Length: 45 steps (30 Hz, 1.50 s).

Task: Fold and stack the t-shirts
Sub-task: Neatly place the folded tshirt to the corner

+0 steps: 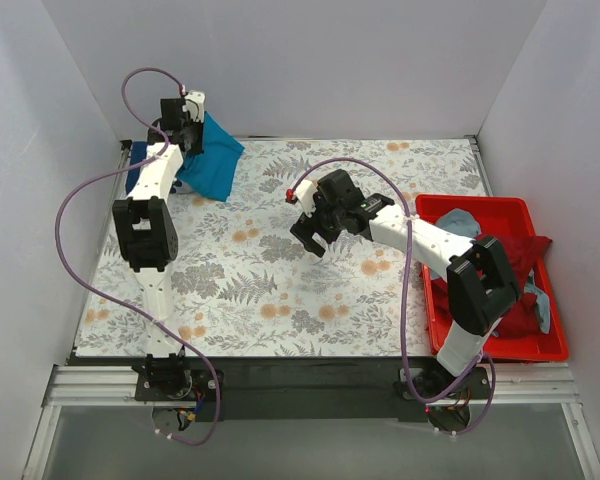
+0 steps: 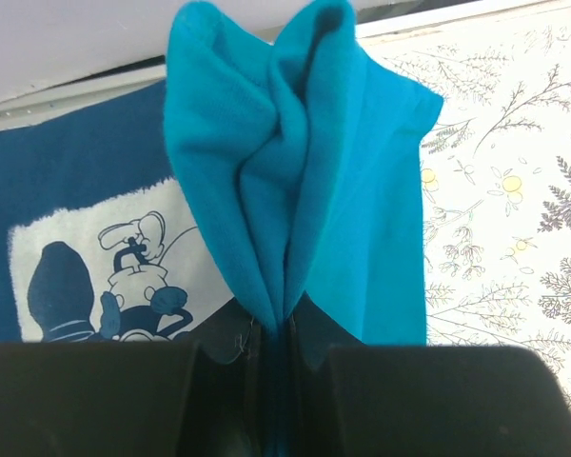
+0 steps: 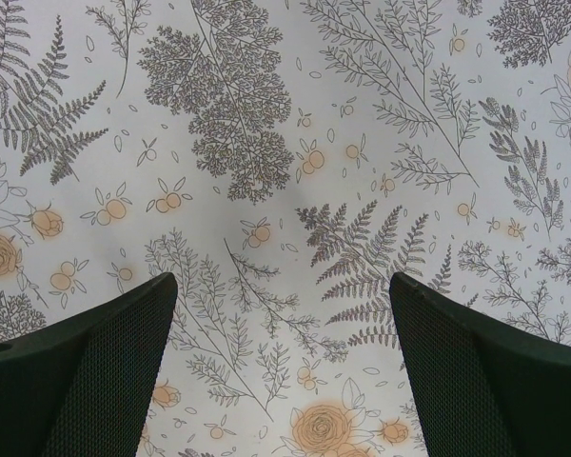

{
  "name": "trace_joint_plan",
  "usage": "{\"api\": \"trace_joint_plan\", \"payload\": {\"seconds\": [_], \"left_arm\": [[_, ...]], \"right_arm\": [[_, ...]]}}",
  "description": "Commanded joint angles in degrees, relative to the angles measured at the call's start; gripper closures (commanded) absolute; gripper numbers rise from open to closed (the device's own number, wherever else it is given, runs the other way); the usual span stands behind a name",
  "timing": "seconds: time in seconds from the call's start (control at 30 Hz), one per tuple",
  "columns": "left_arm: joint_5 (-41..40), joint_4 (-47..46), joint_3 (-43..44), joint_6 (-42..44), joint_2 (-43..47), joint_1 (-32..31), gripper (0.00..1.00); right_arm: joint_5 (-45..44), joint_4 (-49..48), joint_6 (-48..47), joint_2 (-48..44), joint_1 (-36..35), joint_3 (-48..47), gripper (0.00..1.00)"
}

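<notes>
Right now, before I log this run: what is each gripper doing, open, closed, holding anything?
Left gripper: closed on the teal t-shirt, pinching a bunched fold.
Right gripper: open, holding nothing, above the floral tablecloth.

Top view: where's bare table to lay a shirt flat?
Widest bare patch: near half of the table, between the left arm and the red bin. Also free: far strip from the teal shirt to the bin. Crowded: far-left corner, where the left tool pinches the teal shirt above the navy shirt; the open right tool hovers mid-table.
</notes>
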State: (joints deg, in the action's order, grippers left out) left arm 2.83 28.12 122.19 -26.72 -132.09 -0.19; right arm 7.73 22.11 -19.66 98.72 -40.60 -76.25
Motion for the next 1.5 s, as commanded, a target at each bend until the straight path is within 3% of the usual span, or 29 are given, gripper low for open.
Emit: {"api": "trace_joint_plan", "payload": {"seconds": [0.0, 1.47], "left_arm": [[0.25, -2.45, -0.11, 1.50, 7.20, 0.10, 1.00], [2.88, -2.72, -3.10, -1.49, 15.64, 2.64, 1.00]], "right_arm": [[0.97, -0.31, 0.24, -1.07, 0.17, -0.57, 0.02], [0.62, 1.27, 0.85, -0.81, 0.17, -0.83, 0.02]]}}
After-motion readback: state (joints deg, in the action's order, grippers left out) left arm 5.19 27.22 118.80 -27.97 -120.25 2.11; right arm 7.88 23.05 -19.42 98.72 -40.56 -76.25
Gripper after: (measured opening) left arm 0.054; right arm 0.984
